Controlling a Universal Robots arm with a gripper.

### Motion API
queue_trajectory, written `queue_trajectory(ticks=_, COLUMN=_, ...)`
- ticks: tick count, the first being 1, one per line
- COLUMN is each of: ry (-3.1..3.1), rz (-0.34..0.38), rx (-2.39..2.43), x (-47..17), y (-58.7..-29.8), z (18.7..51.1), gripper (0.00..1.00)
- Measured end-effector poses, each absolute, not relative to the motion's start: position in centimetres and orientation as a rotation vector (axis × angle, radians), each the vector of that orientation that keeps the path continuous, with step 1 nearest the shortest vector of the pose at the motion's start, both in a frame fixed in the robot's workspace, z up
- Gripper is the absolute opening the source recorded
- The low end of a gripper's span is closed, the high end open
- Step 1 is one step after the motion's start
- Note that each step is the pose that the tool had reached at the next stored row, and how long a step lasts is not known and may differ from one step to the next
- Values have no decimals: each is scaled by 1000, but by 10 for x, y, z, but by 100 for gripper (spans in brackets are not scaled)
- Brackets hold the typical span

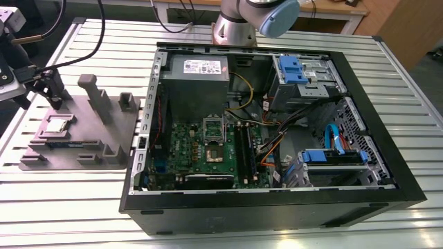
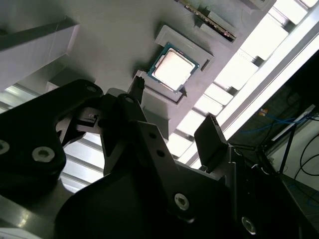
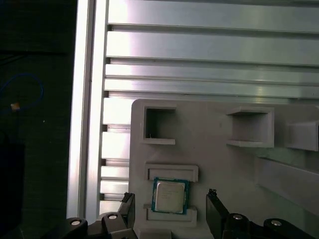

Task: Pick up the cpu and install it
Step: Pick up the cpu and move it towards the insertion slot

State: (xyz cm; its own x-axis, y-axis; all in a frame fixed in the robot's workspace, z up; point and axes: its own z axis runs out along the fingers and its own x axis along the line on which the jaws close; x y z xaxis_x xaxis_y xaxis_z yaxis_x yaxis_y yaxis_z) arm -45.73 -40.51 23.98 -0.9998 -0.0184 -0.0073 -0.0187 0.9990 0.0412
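Note:
The cpu (image 1: pixel 57 126) lies flat in a shallow square pocket of the grey holder block (image 1: pixel 104 135) at the exterior view's left, silver top up. In both wrist views the cpu (image 2: pixel 174 68) (image 3: pixel 170 196) sits between raised lips of the block. My gripper (image 1: pixel 49 96) hovers over the block, just above the chip and apart from it. It is open, its black fingers (image 2: pixel 212 132) (image 3: pixel 215 206) spread wider than the chip with nothing between them. The open cpu socket (image 1: pixel 211 139) shows on the green motherboard (image 1: pixel 181 150) inside the computer case.
The black computer case (image 1: pixel 387 171) lies open on the slatted aluminium table (image 1: pixel 69 207), with a grey power supply (image 1: pixel 199 72), blue drive bays and cables inside. Upright posts (image 1: pixel 93 91) rise from the holder block. A green memory stick (image 2: pixel 209 20) rests in the block's slot.

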Motion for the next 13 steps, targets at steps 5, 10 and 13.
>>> queue_trajectory(ticks=5, ry=3134, rz=63, rx=-29, x=-457, y=-405, z=236, gripper=67)
queue_trajectory(ticks=10, ry=3134, rz=63, rx=-29, x=-457, y=-406, z=226, gripper=67)
queue_trajectory(ticks=13, ry=3134, rz=63, rx=-29, x=-457, y=-407, z=221, gripper=67)
